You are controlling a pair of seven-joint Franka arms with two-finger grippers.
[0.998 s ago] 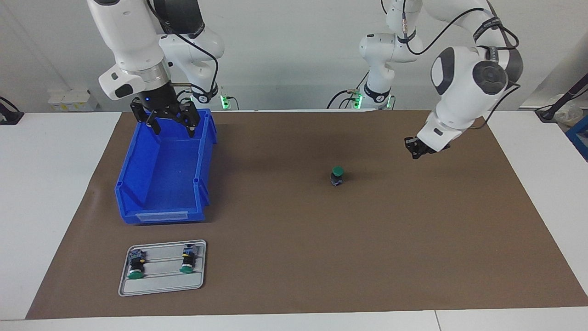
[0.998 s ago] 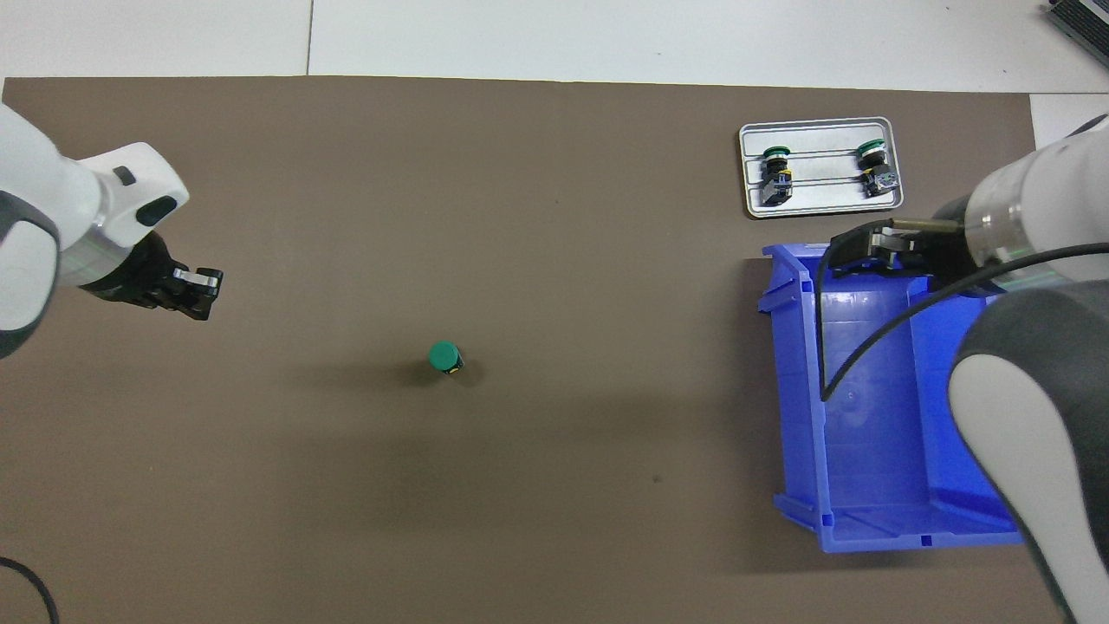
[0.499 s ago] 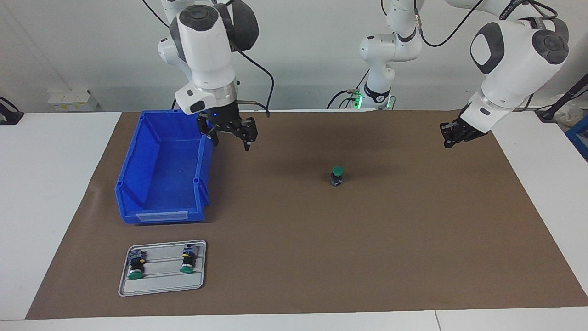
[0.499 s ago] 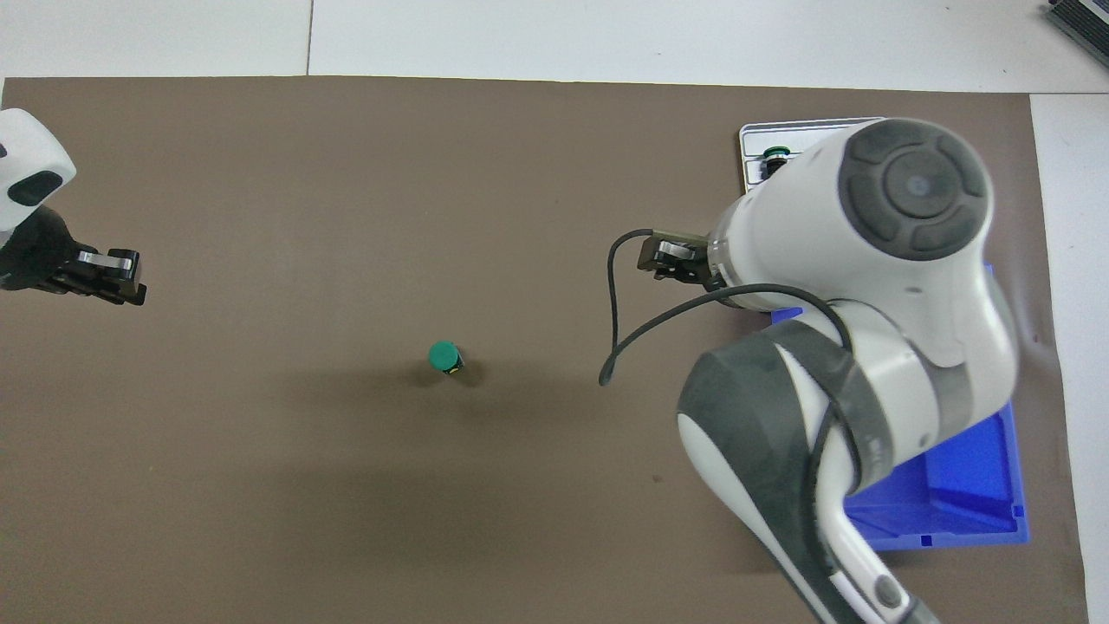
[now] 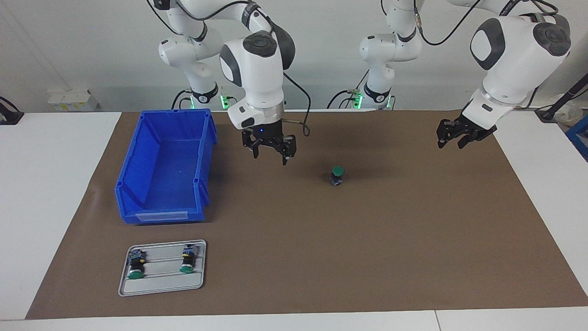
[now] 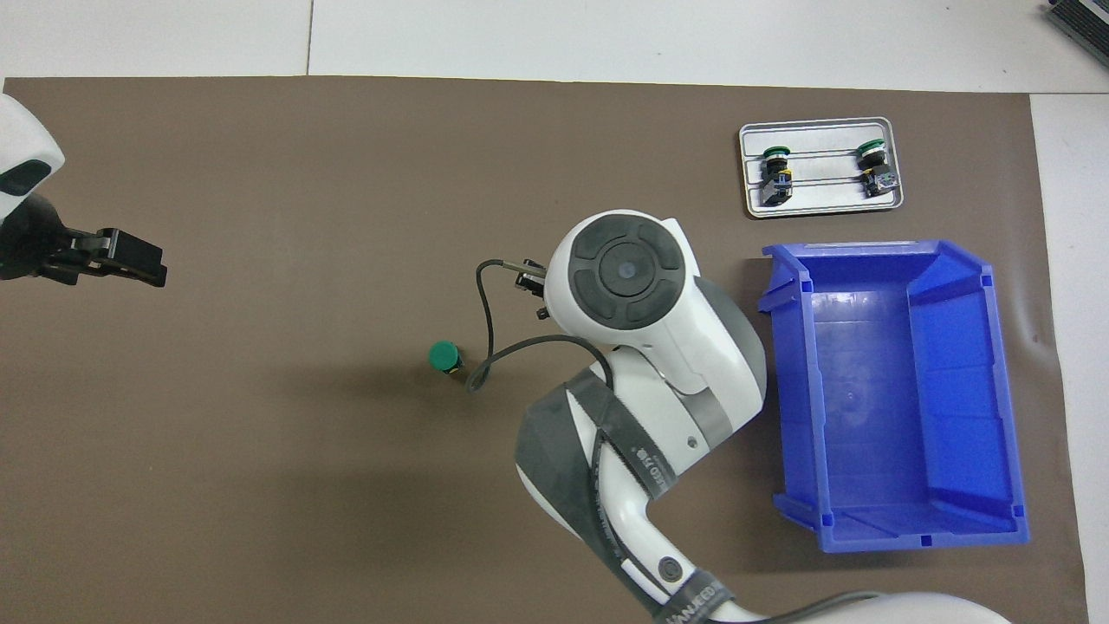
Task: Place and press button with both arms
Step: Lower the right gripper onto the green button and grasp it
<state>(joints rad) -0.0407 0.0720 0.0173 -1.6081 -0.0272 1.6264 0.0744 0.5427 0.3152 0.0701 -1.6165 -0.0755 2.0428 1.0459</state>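
Observation:
The button [image 5: 337, 175] stands upright on the brown mat, green cap up, and shows in the overhead view as the button [image 6: 444, 356]. Nothing touches it. My right gripper [image 5: 270, 155] hangs open and empty over the mat, between the blue bin and the button. From overhead it is hidden beneath its own arm. My left gripper [image 5: 455, 139] is up over the mat toward the left arm's end of the table, apart from the button. It stands open with nothing in it, as the left gripper [image 6: 130, 264] also shows from overhead.
An empty blue bin [image 5: 165, 179] sits toward the right arm's end, the bin [image 6: 884, 390] in the overhead view. Farther from the robots lies a grey tray [image 5: 161, 286] with two more buttons on their sides, the tray [image 6: 823, 204] from overhead.
My right arm has swung from over the bin toward the button. My left gripper has drawn back toward its end of the table and gone from shut to open.

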